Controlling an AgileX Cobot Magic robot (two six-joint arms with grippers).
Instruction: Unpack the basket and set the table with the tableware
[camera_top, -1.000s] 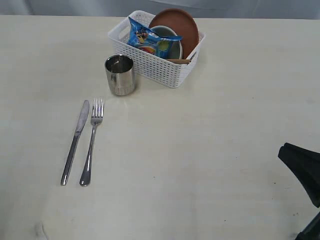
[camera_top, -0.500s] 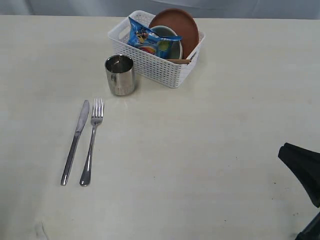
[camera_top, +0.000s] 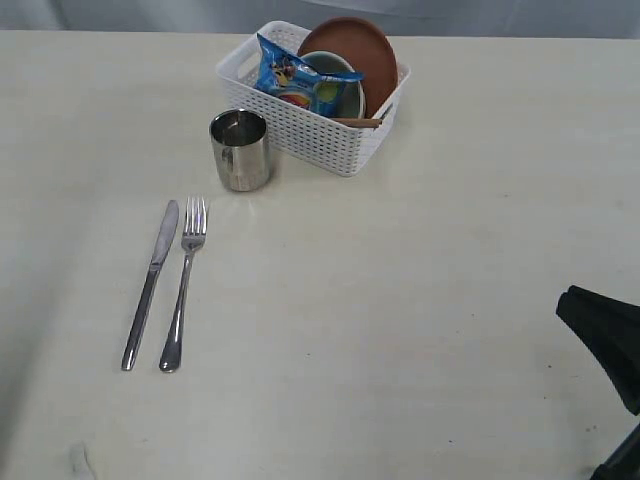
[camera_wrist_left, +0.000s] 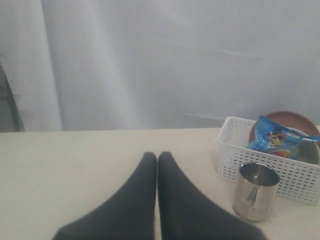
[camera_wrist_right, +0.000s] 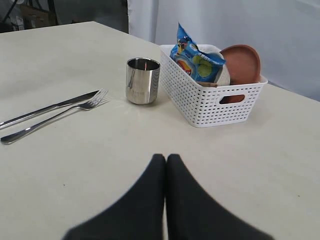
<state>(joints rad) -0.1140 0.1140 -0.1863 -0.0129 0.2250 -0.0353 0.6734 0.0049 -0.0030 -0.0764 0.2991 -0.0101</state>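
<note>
The white perforated basket stands at the back of the cream table. In it lean a reddish-brown plate and a pale bowl, with a wooden handle poking out. The steel cup stands just left of the basket. A steel knife and fork lie side by side further forward. My right gripper is shut and empty, its dark body at the right edge. My left gripper is shut and empty, out of the exterior view.
A blue crisp bag stands in the basket in front of the bowl. A pale curtain hangs behind the table.
A faint shadow at the table's lower left has shifted toward the left edge. My left gripper has moved lower, and nothing on the table has moved.
</note>
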